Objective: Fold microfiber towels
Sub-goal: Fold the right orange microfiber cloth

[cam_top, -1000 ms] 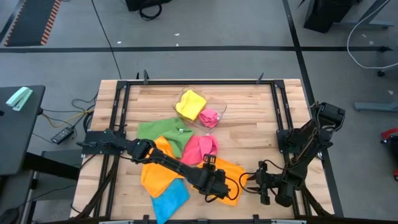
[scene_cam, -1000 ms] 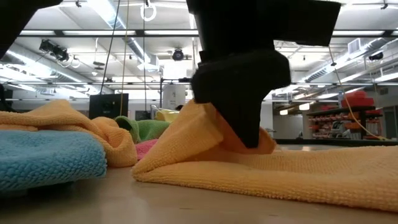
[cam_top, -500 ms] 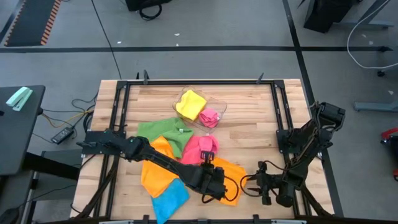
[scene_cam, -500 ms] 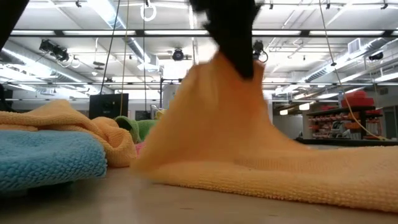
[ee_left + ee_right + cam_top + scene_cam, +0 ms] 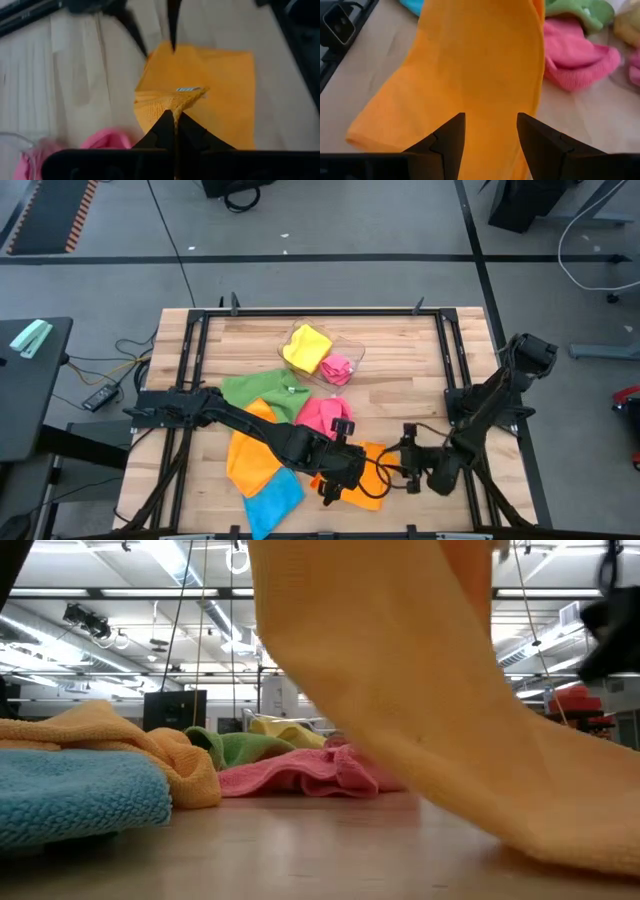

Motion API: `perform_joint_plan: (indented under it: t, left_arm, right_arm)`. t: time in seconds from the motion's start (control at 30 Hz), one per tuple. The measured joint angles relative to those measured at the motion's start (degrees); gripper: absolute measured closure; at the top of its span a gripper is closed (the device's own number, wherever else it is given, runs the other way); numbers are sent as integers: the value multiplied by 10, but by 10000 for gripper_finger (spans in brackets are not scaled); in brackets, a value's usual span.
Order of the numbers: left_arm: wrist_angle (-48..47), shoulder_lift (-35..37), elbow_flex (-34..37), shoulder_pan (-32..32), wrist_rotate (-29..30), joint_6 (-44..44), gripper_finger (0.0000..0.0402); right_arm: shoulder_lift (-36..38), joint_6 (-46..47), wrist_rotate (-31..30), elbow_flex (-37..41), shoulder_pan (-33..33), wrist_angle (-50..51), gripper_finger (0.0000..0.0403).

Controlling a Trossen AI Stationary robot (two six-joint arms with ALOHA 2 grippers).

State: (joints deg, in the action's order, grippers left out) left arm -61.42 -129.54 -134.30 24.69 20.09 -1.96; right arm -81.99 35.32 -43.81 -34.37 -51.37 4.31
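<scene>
Orange microfiber towel [image 5: 368, 480] at the table's front edge is now lifted by one corner, draping steeply down to the wood in the low view, where a second ago it lay bunched under the left gripper [image 5: 173, 118]. That gripper's fingers have closed tight on the corner and raised it. The right gripper [image 5: 490, 131] hovers just beside the cloth's other end, fingers apart, holding nothing. The lift likely starts a fold. Another orange cloth [image 5: 250, 460], blue [image 5: 272, 502], pink [image 5: 320, 418] and green [image 5: 258, 390] ones wait nearby.
</scene>
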Motion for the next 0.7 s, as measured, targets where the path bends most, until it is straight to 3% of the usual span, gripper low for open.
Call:
perform_joint_plan:
  t: [0.17,0.33,0.53,0.7]
  left_arm:
    - [15,9,0,0,-28,-3,383]
    - [28,8,0,7,-63,14,390]
    - [44,5,0,7,-109,12,384]
    - [45,5,0,5,-109,11,386]
  right_arm:
    - [62,-80,71,0,68,-28,206]
    - [65,-214,103,0,101,-121,171]
    - [63,-276,246,0,156,-211,127]
    - [28,-291,340,0,168,-268,125]
